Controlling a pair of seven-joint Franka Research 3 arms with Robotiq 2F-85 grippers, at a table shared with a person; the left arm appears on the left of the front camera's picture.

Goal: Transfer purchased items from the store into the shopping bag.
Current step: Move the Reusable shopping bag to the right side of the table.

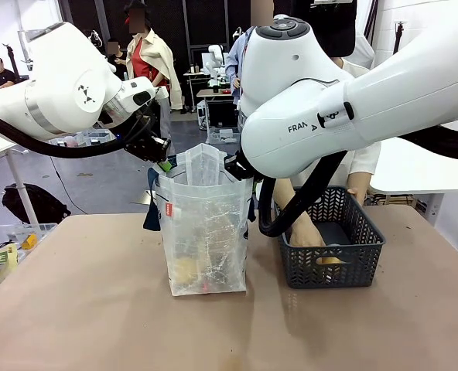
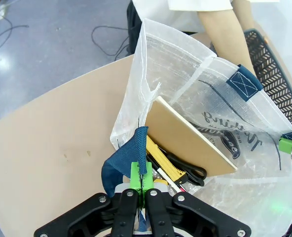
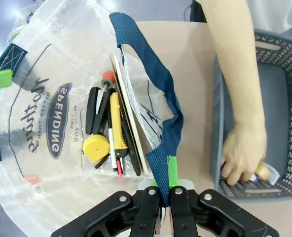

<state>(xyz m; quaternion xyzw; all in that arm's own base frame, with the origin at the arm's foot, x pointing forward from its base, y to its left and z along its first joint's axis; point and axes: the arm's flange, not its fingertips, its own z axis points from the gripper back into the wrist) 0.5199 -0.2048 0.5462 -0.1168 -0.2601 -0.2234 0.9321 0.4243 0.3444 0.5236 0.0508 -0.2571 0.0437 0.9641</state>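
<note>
- The shopping bag (image 1: 206, 232) stood upright on the surface (image 1: 82, 309), its mouth held wide
- Left jaws were closed tight on one dark blue strap handle (image 2: 124, 163) at the bag's rim
- Right jaws were clamped shut on the opposite strap (image 3: 151, 69)
- Yellow, red and black items (image 3: 115, 123) lay inside the bag
- Beside the bag, a person's hand (image 3: 242, 159) reached into the grey basket (image 1: 333, 259)

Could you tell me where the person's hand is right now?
In the front view, the person's hand is down inside the grey basket, to the right of the shopping bag.
</note>
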